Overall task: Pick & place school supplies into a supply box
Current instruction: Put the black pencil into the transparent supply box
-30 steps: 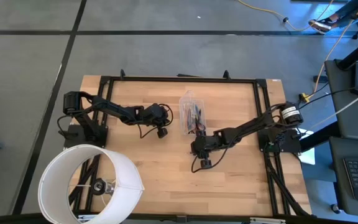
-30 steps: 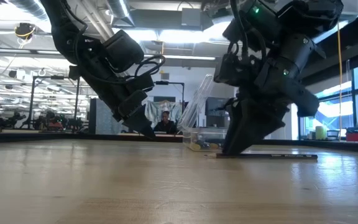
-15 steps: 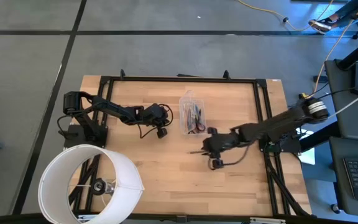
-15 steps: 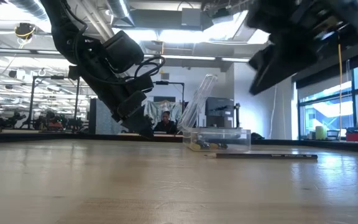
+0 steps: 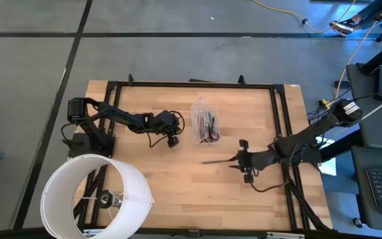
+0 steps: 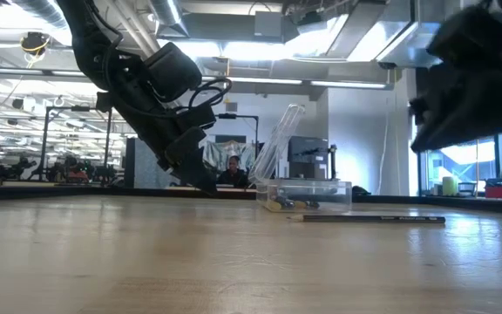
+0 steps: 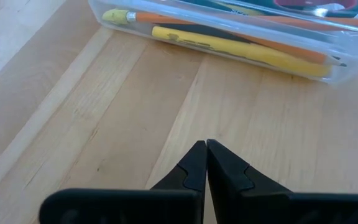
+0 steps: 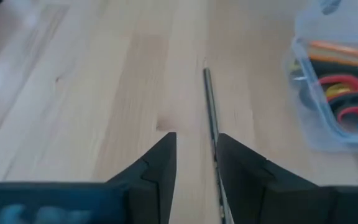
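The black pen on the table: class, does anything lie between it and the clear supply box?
Nothing visible. The black pen lies alone on bare wood, short of the supply box, whose lid stands open. The right gripper hovers at the pen's end.

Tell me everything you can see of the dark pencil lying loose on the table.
The pencil is thin, dark and straight, lying flat on the bare wood, outside the clear box and apart from it, on the side nearer the table's front edge. In the low view it rests level on the tabletop, with pale marks along its side that cannot be read. Nothing grips it: the right end effector is open, lined up over one end, its fingers either side of the shaft. The other end points toward the table's left.
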Controlling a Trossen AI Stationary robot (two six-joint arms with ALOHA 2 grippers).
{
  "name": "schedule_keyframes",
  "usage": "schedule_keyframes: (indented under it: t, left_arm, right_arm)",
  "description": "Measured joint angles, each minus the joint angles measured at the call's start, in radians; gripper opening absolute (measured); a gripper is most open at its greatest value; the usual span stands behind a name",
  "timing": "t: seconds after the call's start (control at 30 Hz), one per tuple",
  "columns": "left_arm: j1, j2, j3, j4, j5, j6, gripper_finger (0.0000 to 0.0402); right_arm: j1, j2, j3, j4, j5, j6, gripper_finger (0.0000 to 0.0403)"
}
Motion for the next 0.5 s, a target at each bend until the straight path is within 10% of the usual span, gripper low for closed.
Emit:
schedule_keyframes:
  t: [0.5]
  left_arm:
    - [0.000, 0.000, 0.000, 0.007, -0.005, 0.001, 0.0004]
  right_arm:
    - [-0.007, 0.006, -0.261, 0.431, 0.067, -0.103, 0.0119]
